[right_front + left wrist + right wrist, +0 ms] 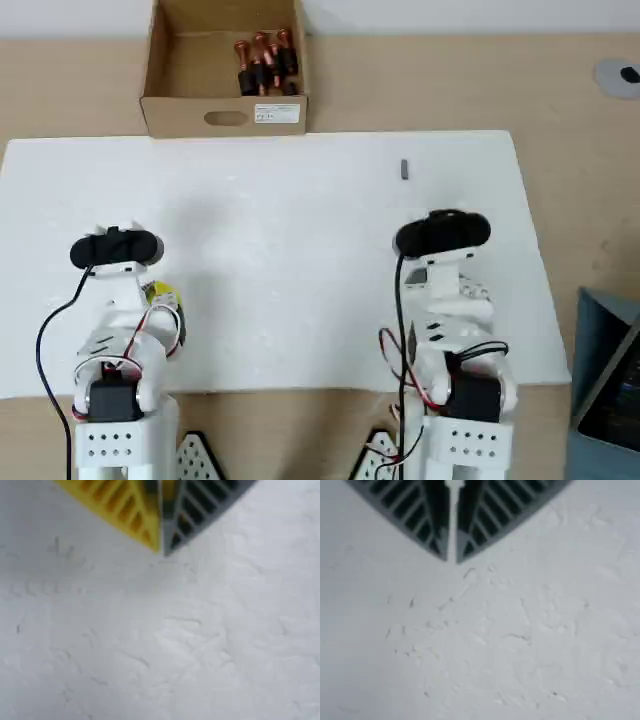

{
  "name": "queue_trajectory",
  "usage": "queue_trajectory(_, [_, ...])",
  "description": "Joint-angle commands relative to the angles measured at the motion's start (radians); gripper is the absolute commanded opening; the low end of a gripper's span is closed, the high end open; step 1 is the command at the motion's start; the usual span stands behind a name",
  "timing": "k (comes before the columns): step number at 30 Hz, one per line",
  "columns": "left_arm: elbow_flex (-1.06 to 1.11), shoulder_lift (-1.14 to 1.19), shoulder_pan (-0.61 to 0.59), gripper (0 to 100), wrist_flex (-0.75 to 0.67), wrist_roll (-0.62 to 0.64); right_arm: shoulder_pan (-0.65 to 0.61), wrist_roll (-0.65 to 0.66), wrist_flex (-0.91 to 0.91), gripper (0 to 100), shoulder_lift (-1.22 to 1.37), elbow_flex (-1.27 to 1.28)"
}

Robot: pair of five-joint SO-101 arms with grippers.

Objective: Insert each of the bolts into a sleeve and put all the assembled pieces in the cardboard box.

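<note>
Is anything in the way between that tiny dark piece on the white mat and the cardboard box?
Nothing visible is. The tiny dark piece lies alone on the white mat, and only bare mat and a strip of wooden table lie between it and the cardboard box.

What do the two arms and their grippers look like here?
The left arm and right arm are white plastic, with black motors above perforated white bases, black wrist housings and loose red and black cables. The left gripper pairs a yellow ribbed finger with a dark grey one. The right gripper has two dark grey ribbed fingers.
</note>
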Motion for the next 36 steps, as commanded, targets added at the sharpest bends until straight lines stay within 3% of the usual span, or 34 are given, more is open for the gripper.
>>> queue_trajectory(1, [-0.005,-0.007,-0.005,0,-0.003,-0.003,0.008,0.0,-0.06,0.9,-0.054,0.062])
queue_trajectory(10, [-0.005,-0.007,-0.005,0,-0.003,-0.003,-0.005,-0.002,-0.061,0.9,-0.232,0.208])
queue_trajectory(19, [-0.005,-0.007,-0.003,0,-0.003,-0.003,-0.11,-0.009,0.034,1.0,-0.249,0.206])
queue_trajectory(36, [-0.005,-0.007,-0.003,0,-0.005,-0.003,-0.111,-0.009,0.032,1.0,-0.249,0.206])
